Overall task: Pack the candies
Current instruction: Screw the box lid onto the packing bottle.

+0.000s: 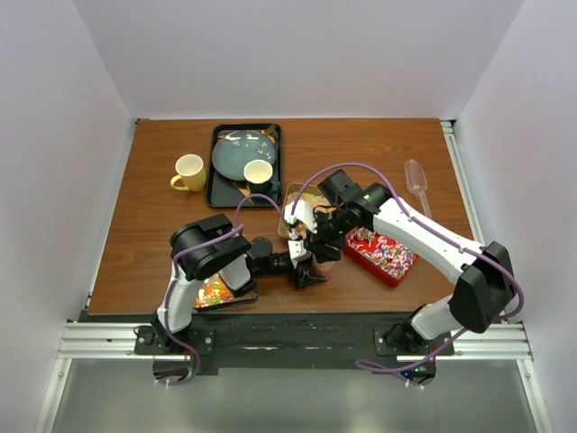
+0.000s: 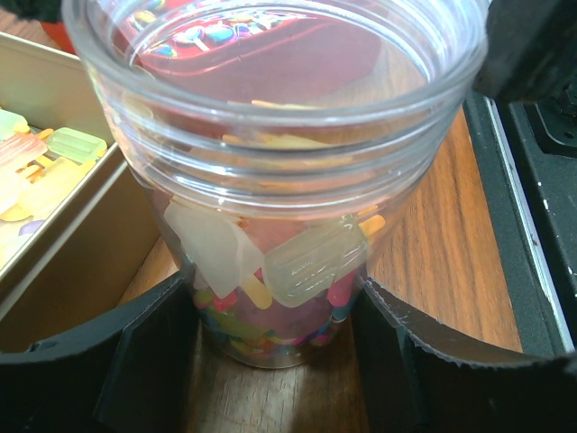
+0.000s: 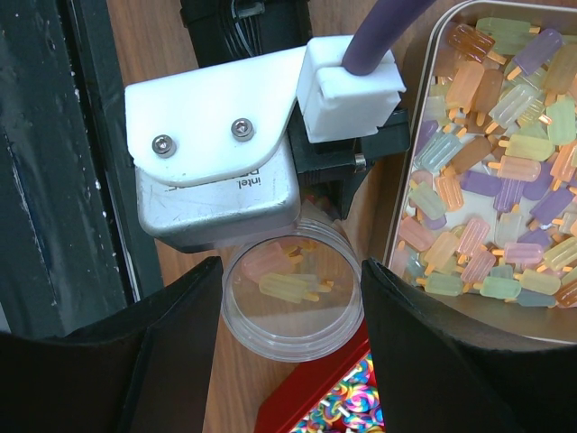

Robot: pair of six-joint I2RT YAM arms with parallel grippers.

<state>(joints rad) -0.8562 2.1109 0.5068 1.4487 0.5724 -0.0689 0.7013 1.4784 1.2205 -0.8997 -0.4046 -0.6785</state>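
- The left claw (image 2: 273,302) is clenched on a clear jar (image 2: 270,135). A black finger (image 2: 149,361) presses on each side of its base. The jar stands upright on the table (image 2: 433,271).
- Between those fingers, candies (image 2: 302,262) fill the jar's lower part, with pale lolly-shaped pieces on top and small bright bits beneath.
- Just left of the left claw sits a tin (image 2: 72,262) holding pastel candies (image 2: 68,144), also lolly-shaped, each on a little stick.
- The right claw (image 3: 290,269) hangs above the jar, gripping its rim. Its fingers are wide apart and the jar's round mouth shows in the gap between them.
- In the right wrist view, the left arm's camera (image 3: 216,171) lies just beyond the jar's rim, on the far side from the right claw.
- To the right of the right claw is the tin, crowded with pastel candies.
- On the near side of the right claw, touching or almost touching the jar, a corner of a red tray (image 3: 293,401) shows, with striped candies (image 3: 347,406) inside.
- From above, both claws meet at the jar near the middle of the table. The red tray lies under the right arm, behind its claw.
- Orange candies (image 1: 215,293) show under the left arm, well behind the left claw.
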